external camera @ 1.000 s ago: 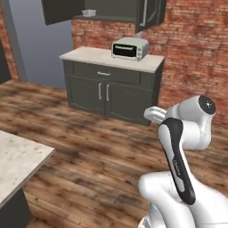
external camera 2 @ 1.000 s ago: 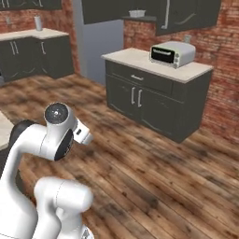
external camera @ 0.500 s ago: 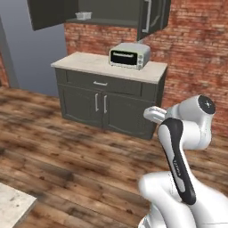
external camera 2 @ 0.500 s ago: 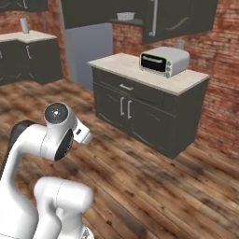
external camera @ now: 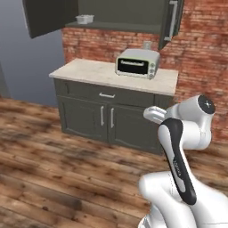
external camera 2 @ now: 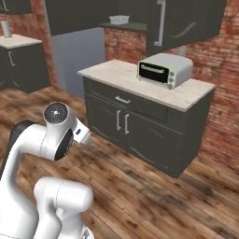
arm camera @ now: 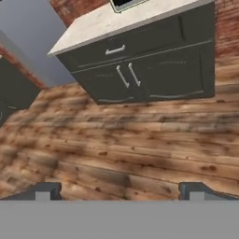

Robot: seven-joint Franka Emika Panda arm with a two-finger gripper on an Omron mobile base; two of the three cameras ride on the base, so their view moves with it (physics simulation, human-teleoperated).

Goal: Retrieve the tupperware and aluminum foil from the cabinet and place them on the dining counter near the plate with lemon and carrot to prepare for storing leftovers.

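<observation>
Upper dark cabinet [external camera: 53,15] stands open, its left door swung outward. On its shelf, toward the left, sits a small pale rectangular tupperware container [external camera: 84,19] (also seen at [external camera 2: 119,19]). Below, a dark grey base cabinet with a drawer and two doors [external camera: 104,120] carries a pale stone surface [external camera: 89,71]. A silver toaster oven with a dark glass front [external camera: 137,63] rests right of centre on that surface, against the red brick wall [external camera: 200,49]. In the hand view the jaws are spread wide, holding nothing, the gripper [arm camera: 119,189] poised over the wooden plank floor [arm camera: 116,144].
</observation>
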